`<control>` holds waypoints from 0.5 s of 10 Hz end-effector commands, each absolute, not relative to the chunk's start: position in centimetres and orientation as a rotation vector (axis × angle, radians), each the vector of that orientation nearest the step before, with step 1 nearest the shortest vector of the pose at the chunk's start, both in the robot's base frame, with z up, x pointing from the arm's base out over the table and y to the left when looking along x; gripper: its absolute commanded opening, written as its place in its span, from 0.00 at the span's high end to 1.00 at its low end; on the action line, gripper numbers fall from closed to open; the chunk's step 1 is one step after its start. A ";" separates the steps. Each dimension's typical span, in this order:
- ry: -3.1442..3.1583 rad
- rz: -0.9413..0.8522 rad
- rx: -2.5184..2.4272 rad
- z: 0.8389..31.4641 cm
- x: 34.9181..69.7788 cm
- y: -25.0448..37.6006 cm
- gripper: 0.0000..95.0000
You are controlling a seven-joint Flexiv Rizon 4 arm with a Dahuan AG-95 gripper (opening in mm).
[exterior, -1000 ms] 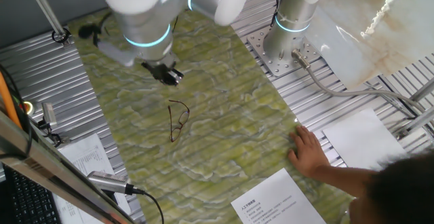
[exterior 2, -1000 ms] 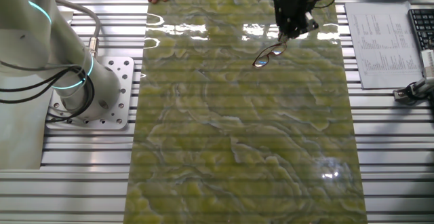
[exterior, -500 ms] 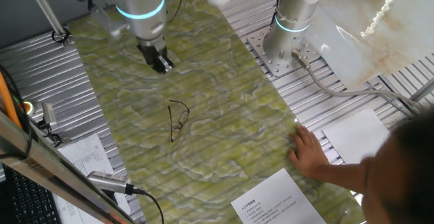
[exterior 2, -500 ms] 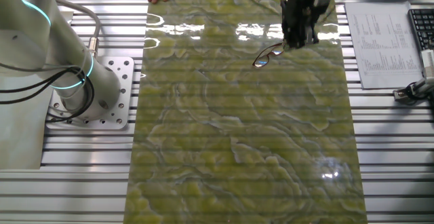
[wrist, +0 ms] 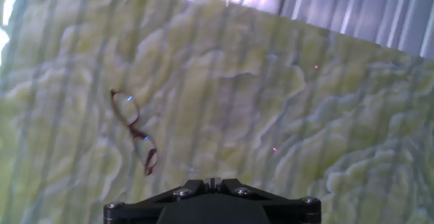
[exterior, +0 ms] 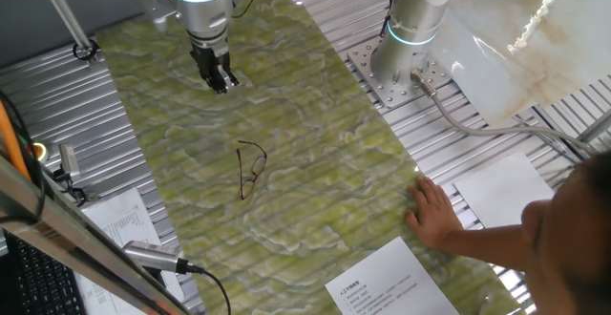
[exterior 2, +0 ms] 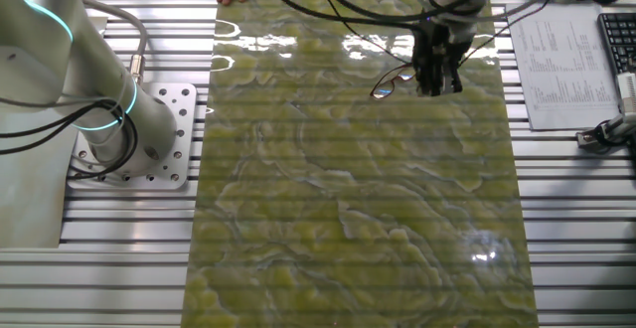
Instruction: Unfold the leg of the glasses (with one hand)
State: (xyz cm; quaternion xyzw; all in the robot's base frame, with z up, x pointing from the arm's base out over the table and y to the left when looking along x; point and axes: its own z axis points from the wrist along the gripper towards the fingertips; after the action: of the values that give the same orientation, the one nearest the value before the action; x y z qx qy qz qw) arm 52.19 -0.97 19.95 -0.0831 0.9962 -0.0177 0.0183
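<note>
Ribbed metal table [exterior: 57,95] under a green marbled mat [exterior: 315,200] bearing glasses [exterior: 250,167], paper sheets [exterior: 382,282] beside

A robotics lab: arm base [exterior: 412,38] bolted to slotted aluminium table [exterior 2: 119,229].

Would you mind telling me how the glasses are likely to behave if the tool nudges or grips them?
The glasses have a thin wire frame, so they probably weigh little and bend easily. Lying flat on the glossy mat, they would likely slide rather than roll. Their clear lenses could scratch, so the tool should grip lightly.
</note>
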 end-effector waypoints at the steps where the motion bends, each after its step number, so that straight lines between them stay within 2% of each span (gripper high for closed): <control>1: 3.095 -0.039 -0.173 20.0 52.2 -1.0 1.00; 5: 3.130 -0.008 -0.046 19.4 52.4 -1.2 1.00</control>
State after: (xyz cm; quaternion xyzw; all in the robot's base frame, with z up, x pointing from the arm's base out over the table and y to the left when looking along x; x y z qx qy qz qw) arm 52.26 -1.20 19.48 -0.0186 0.9997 -0.0083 0.0161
